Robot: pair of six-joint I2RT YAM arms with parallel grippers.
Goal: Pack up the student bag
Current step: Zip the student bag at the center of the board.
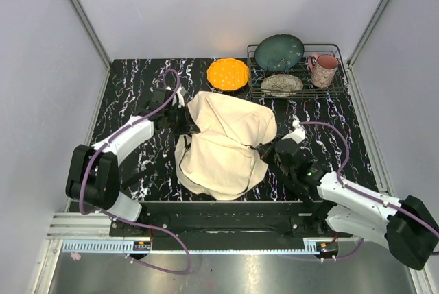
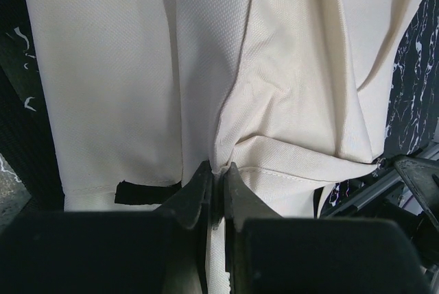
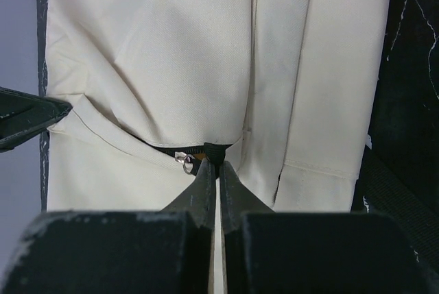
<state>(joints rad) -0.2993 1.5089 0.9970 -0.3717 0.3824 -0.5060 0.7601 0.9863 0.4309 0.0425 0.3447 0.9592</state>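
- Overhead, the student bag [image 1: 226, 143] lies mid-table between both arms. The dish rack [image 1: 322, 88] and orange plate [image 1: 228, 74] sit just beyond it, so any pull should probably go sideways or toward the near edge.
- Left wrist: the left gripper [image 2: 218, 177] is pinched tight on a fold of cream fabric and is best kept as the anchor.
- Right wrist: the right gripper [image 3: 214, 170] is clamped on the black end of the zipper tape, beside the pull; draw along the track, not upward.

We are seeing the student bag [image 2: 295, 68] running past the top edge of both wrist views, its folds hiding the interior.
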